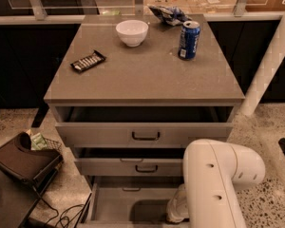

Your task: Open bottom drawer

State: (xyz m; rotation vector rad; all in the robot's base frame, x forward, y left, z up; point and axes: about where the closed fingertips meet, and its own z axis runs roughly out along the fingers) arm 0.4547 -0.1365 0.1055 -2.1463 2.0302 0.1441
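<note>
Grey cabinet (pixel 147 114) fills the middle of the view, all three of its drawers standing partly out. The top drawer (pixel 99 134) and middle drawer (pixel 104 166) show only a dark gap. The bottom drawer (pixel 116 205) is out furthest, down at the lower edge of the frame with its plain grey floor showing. I judge it a stiff, fairly light box on runners that should slide straight under a steady, level pull. The natural hold is the small bar handle on its front, which is out of sight below the frame.

The white arm (pixel 218 184) bends down at lower right, and the gripper (pixel 176 212) hangs inside the drawer near its right wall; I cannot tell whether it is open or closed.

The tabletop (pixel 142 75) looks smooth and grey-brown. It carries a white bowl (pixel 132 32), a blue can (pixel 189 40), a dark wrapped bar (pixel 88 61) and a crumpled bag (pixel 168 14) at the back. Speckled floor (pixel 270 127) lies around the cabinet — a dark bag (pixel 23 160) to the left, a white post (pixel 270 65) to the right.
</note>
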